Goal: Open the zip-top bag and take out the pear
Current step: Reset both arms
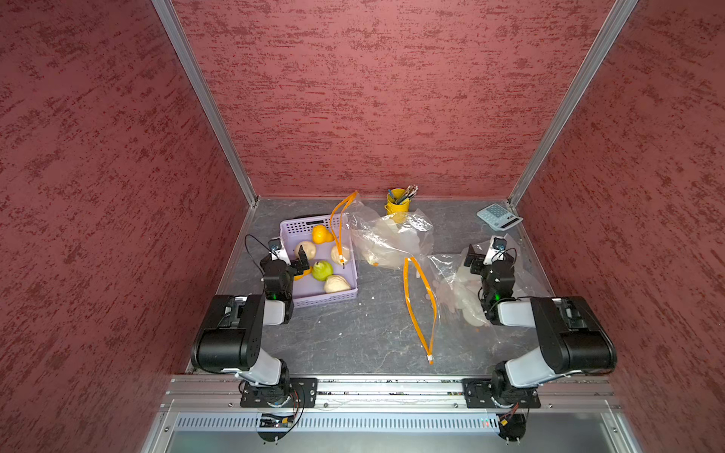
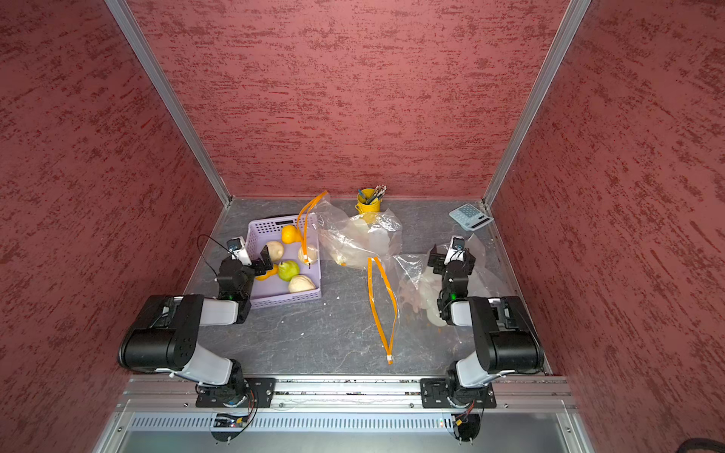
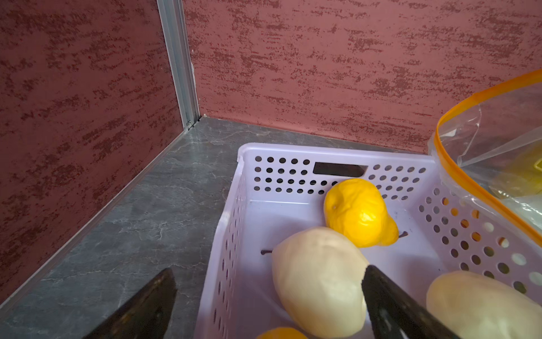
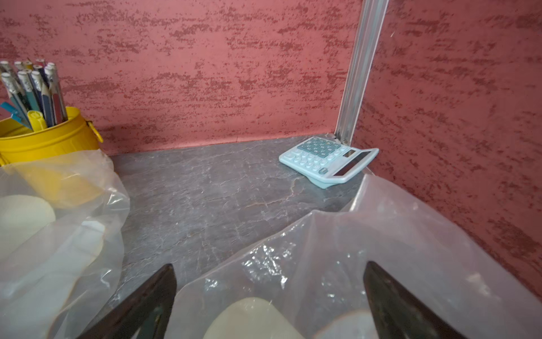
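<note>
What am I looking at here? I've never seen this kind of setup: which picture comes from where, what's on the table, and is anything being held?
Two robot arms stand at the near edge of a grey table. Two pictures look down from overhead, nearly alike. The other two come from a camera on each arm's wrist, where the dark prongs are that arm's own fingers. The left gripper hangs open over the wall of a lilac basket holding loose pears. The right gripper hangs open above a clear zip-top bag with pale pears inside. A second bag lies further back, in front of a yellow pencil cup. A calculator sits in the far corner. Neither gripper holds anything.
</note>
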You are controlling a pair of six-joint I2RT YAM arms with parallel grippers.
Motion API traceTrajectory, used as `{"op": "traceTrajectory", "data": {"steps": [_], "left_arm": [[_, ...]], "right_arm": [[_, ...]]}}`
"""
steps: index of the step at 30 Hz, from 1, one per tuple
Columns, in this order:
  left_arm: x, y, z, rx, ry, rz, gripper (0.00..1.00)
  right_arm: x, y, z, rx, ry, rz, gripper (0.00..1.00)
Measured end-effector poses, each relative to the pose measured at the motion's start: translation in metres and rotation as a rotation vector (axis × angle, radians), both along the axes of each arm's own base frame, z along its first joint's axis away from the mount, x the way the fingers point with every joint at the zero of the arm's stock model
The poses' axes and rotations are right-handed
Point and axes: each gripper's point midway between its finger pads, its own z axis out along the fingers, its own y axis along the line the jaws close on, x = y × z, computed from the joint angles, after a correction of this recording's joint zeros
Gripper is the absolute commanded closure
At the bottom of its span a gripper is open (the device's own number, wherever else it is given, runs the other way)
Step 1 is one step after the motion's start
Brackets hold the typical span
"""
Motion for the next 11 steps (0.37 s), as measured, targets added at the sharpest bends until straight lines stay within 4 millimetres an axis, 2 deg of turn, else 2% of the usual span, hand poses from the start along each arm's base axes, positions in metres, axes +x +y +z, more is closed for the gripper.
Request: {"op": "traceTrajectory", "data": {"steps": [11], "left_arm": [[0.000, -0.005, -0.004, -0.007, 0.018, -0.027, 0.00]], "right_arm": [[-0.002, 0.002, -0.013, 0.007, 0.053, 0.011, 0.01]]}}
